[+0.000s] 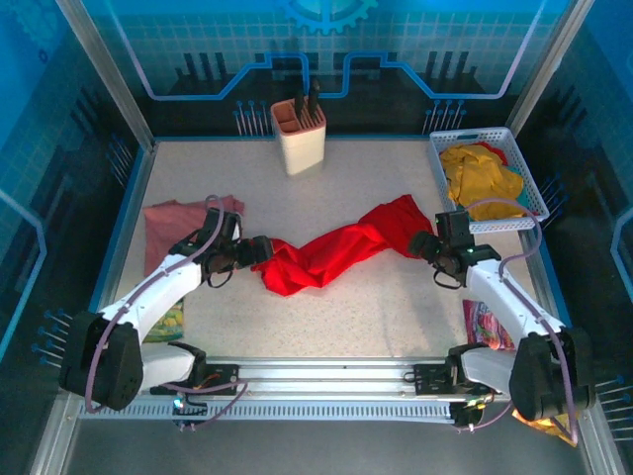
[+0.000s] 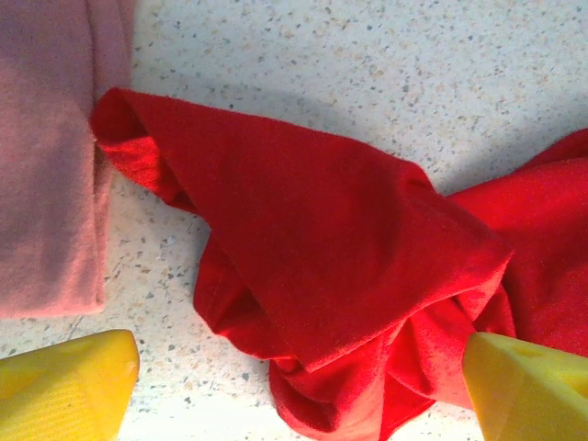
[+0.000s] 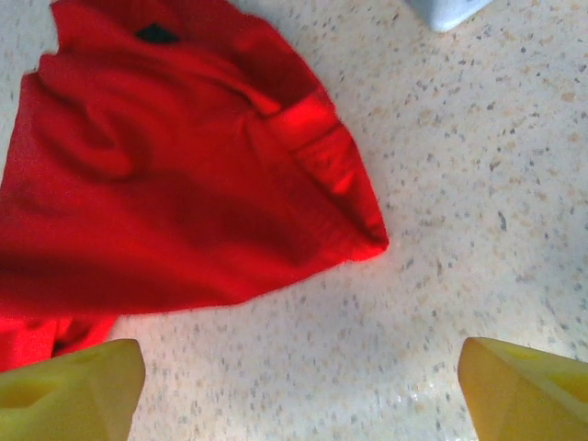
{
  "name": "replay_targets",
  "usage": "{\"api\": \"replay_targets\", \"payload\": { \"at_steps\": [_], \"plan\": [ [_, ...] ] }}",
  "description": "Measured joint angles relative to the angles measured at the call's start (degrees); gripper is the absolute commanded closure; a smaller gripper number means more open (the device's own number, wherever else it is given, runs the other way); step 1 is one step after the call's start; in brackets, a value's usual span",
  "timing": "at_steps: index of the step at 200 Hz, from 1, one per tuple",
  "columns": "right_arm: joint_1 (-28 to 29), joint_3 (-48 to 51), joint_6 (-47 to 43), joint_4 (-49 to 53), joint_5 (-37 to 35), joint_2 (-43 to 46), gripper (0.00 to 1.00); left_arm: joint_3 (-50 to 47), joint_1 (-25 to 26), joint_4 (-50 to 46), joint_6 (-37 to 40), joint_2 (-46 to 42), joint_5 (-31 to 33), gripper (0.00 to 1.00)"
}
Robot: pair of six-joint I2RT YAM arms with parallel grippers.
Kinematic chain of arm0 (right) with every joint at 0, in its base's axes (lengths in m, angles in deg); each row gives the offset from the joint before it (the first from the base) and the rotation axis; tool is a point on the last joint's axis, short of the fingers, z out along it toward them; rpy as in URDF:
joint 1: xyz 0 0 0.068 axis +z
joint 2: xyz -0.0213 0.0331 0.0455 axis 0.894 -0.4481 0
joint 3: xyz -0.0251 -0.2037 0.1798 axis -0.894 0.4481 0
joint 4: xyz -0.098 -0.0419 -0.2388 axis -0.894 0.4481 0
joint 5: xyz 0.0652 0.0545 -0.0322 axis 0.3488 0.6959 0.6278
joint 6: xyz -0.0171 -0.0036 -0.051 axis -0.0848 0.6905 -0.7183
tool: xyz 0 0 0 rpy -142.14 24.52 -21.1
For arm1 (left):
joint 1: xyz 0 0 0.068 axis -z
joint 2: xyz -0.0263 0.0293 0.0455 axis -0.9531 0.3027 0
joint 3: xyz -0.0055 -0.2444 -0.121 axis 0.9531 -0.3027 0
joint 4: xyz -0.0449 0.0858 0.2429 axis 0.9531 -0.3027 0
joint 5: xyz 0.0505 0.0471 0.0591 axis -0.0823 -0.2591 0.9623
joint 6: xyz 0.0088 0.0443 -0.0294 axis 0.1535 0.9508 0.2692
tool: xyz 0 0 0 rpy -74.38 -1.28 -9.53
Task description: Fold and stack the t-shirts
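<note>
A bright red t-shirt [image 1: 336,249] lies crumpled and stretched across the middle of the table. My left gripper [image 1: 259,252] is at its left end, open. In the left wrist view the left gripper [image 2: 299,395] has its yellow fingers [image 2: 64,386] spread on either side of a bunched red t-shirt [image 2: 349,276] fold. My right gripper [image 1: 431,247] is at the shirt's right end, open. In the right wrist view the right gripper [image 3: 299,395] hangs over bare table, just short of the red t-shirt [image 3: 165,184] corner. A pink t-shirt [image 1: 173,226] lies folded at the left.
A white basket [image 1: 529,178] at the back right holds yellow t-shirts [image 1: 480,176]. A beige holder [image 1: 299,139] with dark tools stands at the back centre. Snack packets lie near the left arm [image 1: 168,322] and the right arm [image 1: 485,327].
</note>
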Motion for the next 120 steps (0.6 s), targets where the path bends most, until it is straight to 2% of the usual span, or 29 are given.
{"api": "replay_targets", "payload": {
  "at_steps": [18, 61, 77, 98, 104, 120],
  "plan": [
    [-2.43, 0.59, 1.14, -2.99, 1.64, -3.96, 0.21, 0.02, 0.00, 0.22, 0.00, -0.07, -0.22, 0.08],
    [-4.83, 0.63, 2.34, -9.94, 5.53, -16.20, 0.45, -0.44, 0.00, 0.20, 0.00, -2.56, -0.46, 0.08],
    [-5.31, 0.24, 2.73, -10.32, 5.33, -17.49, 0.60, -1.11, 0.00, 0.20, 0.00, -3.72, -0.44, 0.08],
    [-6.03, -0.57, 2.16, -9.49, 5.57, -18.58, 0.93, -1.79, 0.00, 0.26, 0.00, -3.98, -0.42, 0.09],
    [-6.23, -0.98, 1.95, -9.73, 6.14, -19.17, 1.00, -1.95, 0.00, 0.22, 0.00, -3.98, -0.42, 0.09],
    [-5.77, -3.34, 1.29, -12.02, 8.96, -21.59, 1.00, -2.29, 0.00, 0.37, -0.02, -3.87, -0.39, 0.10]
  ]
}}
